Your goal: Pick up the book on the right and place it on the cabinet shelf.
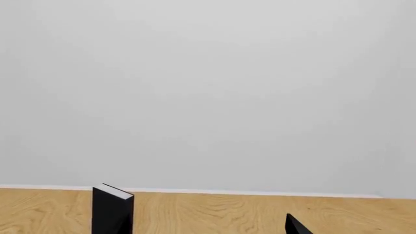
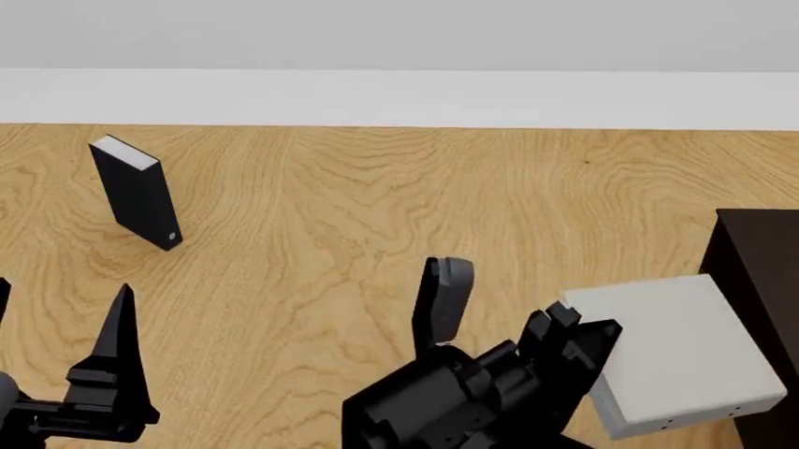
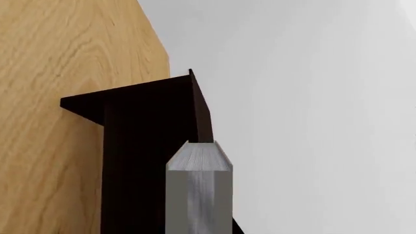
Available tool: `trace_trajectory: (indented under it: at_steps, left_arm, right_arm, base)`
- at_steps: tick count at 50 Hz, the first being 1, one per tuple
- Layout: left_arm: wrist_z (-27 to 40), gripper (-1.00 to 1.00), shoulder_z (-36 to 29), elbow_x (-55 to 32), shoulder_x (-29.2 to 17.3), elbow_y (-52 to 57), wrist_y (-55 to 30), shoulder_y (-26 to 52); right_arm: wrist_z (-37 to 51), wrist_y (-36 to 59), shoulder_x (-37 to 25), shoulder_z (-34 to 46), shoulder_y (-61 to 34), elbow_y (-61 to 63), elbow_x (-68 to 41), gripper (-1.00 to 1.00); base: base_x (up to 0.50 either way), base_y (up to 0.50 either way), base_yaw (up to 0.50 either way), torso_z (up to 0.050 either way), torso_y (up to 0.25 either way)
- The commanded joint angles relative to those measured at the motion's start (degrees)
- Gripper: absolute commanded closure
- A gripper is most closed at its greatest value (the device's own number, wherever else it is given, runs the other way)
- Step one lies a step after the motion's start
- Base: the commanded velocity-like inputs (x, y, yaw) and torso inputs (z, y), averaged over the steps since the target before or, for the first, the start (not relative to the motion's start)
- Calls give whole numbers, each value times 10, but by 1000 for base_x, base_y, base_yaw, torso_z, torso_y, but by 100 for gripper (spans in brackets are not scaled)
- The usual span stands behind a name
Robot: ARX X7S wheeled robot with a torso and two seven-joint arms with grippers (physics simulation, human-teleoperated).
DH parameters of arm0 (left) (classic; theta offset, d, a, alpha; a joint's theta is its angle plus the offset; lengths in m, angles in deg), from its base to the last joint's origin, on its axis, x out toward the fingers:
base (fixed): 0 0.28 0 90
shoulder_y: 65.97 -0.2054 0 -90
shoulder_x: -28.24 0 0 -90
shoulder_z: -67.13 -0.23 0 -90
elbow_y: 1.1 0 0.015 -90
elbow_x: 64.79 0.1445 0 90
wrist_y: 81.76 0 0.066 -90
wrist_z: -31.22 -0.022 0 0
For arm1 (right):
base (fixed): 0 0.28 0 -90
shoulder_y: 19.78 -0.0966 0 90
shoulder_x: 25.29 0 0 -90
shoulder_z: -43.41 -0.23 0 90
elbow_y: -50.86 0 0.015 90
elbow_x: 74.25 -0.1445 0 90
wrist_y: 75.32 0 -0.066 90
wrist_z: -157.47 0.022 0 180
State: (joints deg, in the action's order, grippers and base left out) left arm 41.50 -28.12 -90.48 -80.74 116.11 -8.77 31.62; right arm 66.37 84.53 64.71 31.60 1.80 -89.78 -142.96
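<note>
gripping the book at one edge, the right tool has its fingers closed on it. it's a slim light-grey hardback, matte cover, whitish page edges, tiny dark dots on the narrow side, held up against the dark, almost black boxy cabinet. the surface is pale wood grain. a black book stands upright. left tool has its pointy fingers spread, holding nothing.

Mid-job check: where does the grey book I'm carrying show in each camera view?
Head: grey book at lower right, beside the right gripper, against the dark cabinet.
Right wrist: grey book at bottom centre, in front of the cabinet.
Left wrist: not in it.
Shared landmark: the cabinet.
</note>
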Motion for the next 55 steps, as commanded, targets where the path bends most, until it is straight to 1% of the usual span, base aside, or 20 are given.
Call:
trace_trajectory:
  at_steps: [1, 5, 12, 28, 47, 55]
  left_arm:
    - [2, -100, -1, -2, -2, 0, 2, 0]
    - [2, -100, -2, -3, -3, -1, 2, 0]
    - [2, -100, -2, -5, -3, -4, 4, 1]
    - [2, -100, -3, -7, -5, -7, 9, 1]
    - [5, -100, -8, -9, -7, -9, 9, 3]
    - [5, -100, -8, -10, -8, -13, 12, 4]
  right_arm:
    - [11, 5, 0, 41, 6, -11, 25, 100]
    - [11, -7, 0, 54, 8, -12, 15, 100]
    - [11, -15, 0, 52, 9, -12, 27, 100]
    - [7, -43, 0, 93, 17, -11, -17, 100]
    - [-20, -49, 0, 93, 30, -28, 13, 100]
    - [-46, -49, 0, 90, 41, -40, 38, 100]
  base:
    - [0, 0, 0, 0, 10]
    - [0, 0, 0, 0, 0]
    - [0, 0, 0, 0, 1]
    - [0, 0, 0, 1, 1]
    - [0, 0, 0, 0, 1]
    - [0, 0, 0, 0, 1]
